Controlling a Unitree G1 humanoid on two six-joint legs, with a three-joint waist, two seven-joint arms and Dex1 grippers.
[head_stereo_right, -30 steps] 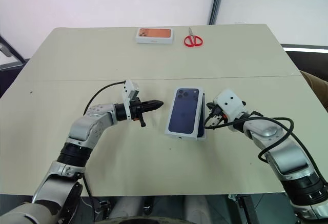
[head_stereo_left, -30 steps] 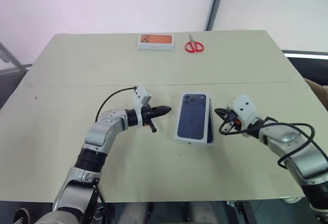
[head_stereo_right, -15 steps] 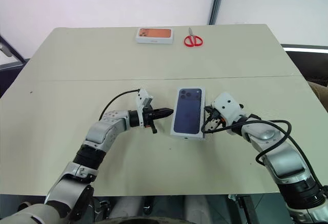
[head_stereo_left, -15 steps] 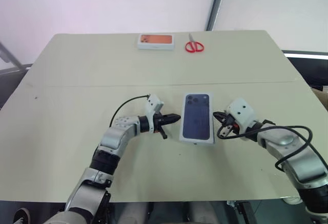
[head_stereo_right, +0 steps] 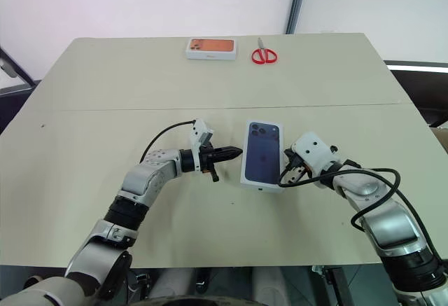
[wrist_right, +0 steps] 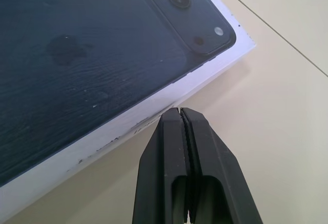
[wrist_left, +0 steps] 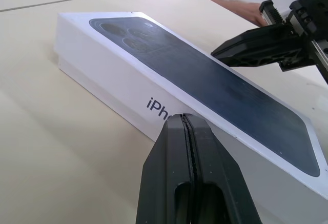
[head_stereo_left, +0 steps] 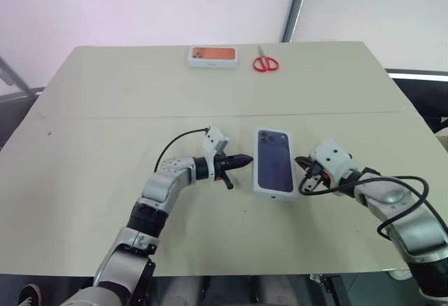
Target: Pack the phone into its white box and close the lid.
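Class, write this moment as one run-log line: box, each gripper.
white box: closed, flat on table | left gripper: shut, beside box | right gripper: shut, beside box

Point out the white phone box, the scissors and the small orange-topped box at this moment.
white phone box [head_stereo_left: 274, 168]: left eye view, middle of its dark printed top.
scissors [head_stereo_left: 265, 64]: left eye view, red handles.
orange-topped box [head_stereo_right: 211, 46]: right eye view, centre of its orange top.
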